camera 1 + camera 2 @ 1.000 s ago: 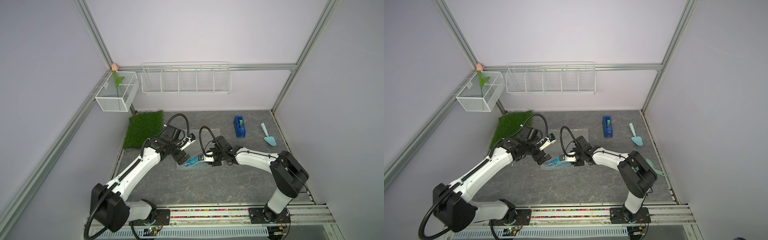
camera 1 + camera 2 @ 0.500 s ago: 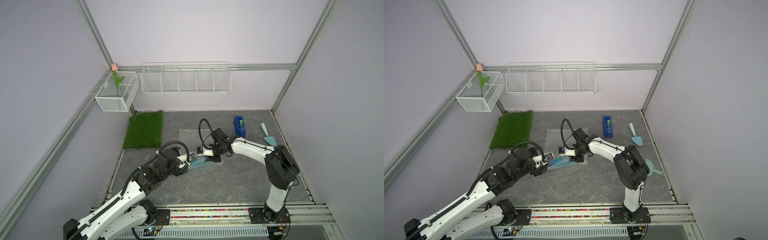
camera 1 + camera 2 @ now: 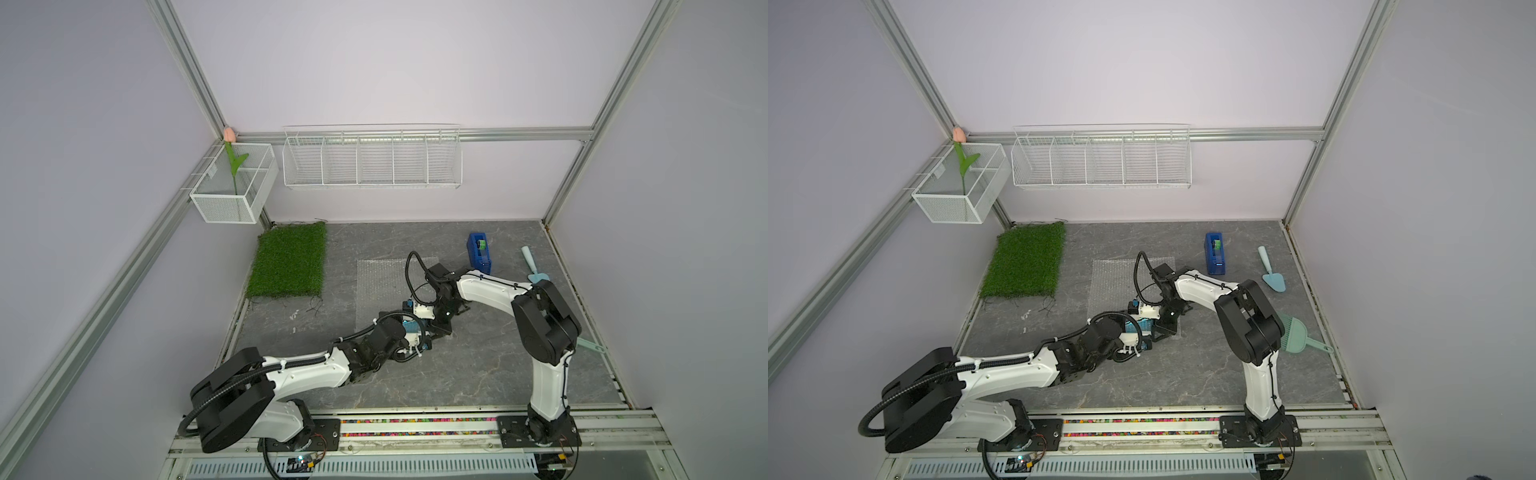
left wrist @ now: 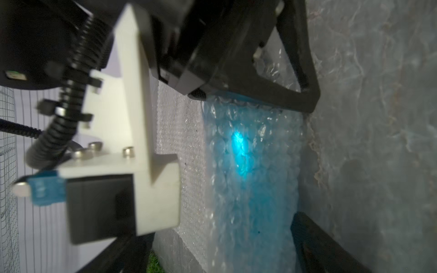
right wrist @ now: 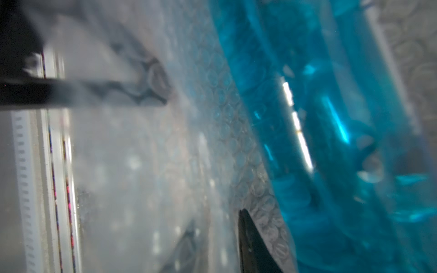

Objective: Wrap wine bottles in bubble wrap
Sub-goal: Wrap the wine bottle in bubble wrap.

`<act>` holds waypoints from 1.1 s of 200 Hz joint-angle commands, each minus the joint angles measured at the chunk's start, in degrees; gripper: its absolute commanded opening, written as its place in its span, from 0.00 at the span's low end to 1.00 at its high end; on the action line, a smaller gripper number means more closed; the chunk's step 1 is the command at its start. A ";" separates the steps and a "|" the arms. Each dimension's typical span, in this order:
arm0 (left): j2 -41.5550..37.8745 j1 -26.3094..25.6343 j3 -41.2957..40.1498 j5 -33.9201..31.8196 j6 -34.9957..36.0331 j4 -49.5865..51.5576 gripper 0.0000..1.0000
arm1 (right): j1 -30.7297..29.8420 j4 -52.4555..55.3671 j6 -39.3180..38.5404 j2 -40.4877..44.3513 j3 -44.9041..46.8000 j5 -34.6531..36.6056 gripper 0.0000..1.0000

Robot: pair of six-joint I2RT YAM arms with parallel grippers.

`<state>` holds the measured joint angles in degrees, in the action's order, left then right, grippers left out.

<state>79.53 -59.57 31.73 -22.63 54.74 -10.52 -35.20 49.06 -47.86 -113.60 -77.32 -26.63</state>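
The bubble wrap (image 3: pixel 380 282) lies flat mid-table, and its near end is folded over the wine bottle (image 3: pixel 411 327). Blue liquid shows through the film (image 4: pixel 250 170) (image 5: pixel 331 141). My left gripper (image 3: pixel 422 338) (image 4: pixel 212 236) comes from the near side, open, with its fingers (image 4: pixel 319 243) astride the wrapped bottle and apart from it. My right gripper (image 3: pixel 440 328) (image 5: pixel 217 236) bears down on the bundle's far end. In the right wrist view one dark finger (image 5: pixel 253 248) shows beside the bottle. The film blurs the other finger, so its grip is unclear.
A blue tape dispenser (image 3: pixel 479 253) and a pale trowel (image 3: pixel 534 264) lie at the back right. A green dustpan (image 3: pixel 1298 336) sits by the right arm's elbow, and a grass mat (image 3: pixel 289 259) at the back left. Two wire baskets (image 3: pixel 372 160) (image 3: pixel 235 185) hang on the walls.
My left arm has swung from the sheet's far-left side round to the near side of the bottle. The right gripper shifted along the bottle. Wrap now covers the bottle.
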 commanded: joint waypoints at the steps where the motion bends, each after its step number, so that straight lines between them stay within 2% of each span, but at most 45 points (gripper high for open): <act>1: 0.90 1.38 2.33 -1.40 0.81 -7.91 0.91 | 0.91 3.70 0.32 -0.14 -1.25 -2.96 0.32; 38: -2.53 2.49 5.00 0.67 -1.13 -2.08 0.90 | 1.12 1.76 -0.20 2.94 1.64 -4.10 0.48; 64: -4.66 3.15 4.74 2.72 -4.28 2.74 0.87 | 0.88 -2.75 2.01 6.53 5.07 -4.28 0.65; 70: -4.97 3.38 4.32 2.98 -5.02 3.02 0.85 | 1.02 -4.48 2.83 7.91 6.30 -4.02 0.78; 78: -5.32 3.74 3.76 3.23 -6.11 3.19 0.84 | 1.02 -6.63 3.87 9.67 7.95 -3.46 0.86; 83: -5.51 4.11 3.57 3.46 -6.85 3.49 0.82 | 1.06 -7.67 4.35 10.70 8.84 -3.22 1.00; 85: -5.67 4.24 3.53 3.65 -7.19 3.73 0.82 | 1.02 -8.15 4.64 11.10 9.13 -3.13 0.91; 90: -5.81 4.78 3.57 4.09 -8.15 4.23 0.80 | 1.02 -9.15 5.18 12.31 9.81 -2.89 0.88; 127: -5.78 8.17 3.78 6.95 -11.35 5.51 0.74 | 1.32 -16.54 8.71 19.34 13.92 -0.01 0.88; 175: -0.40 11.46 5.95 8.75 -12.86 2.71 0.68 | 3.27 -30.10 14.26 31.15 21.95 6.56 0.88; 210: 5.14 13.44 9.64 10.23 -12.16 1.67 0.64 | 2.99 -36.44 10.29 39.89 29.65 12.08 0.88; 220: 6.33 14.31 10.39 10.30 -11.88 0.52 0.62 | 2.84 -36.84 7.47 41.92 31.53 11.79 0.88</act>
<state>83.46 -46.74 39.22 -14.09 42.65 -7.05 -32.08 17.52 -36.23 -75.85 -50.37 -17.87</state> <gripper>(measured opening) 0.635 0.882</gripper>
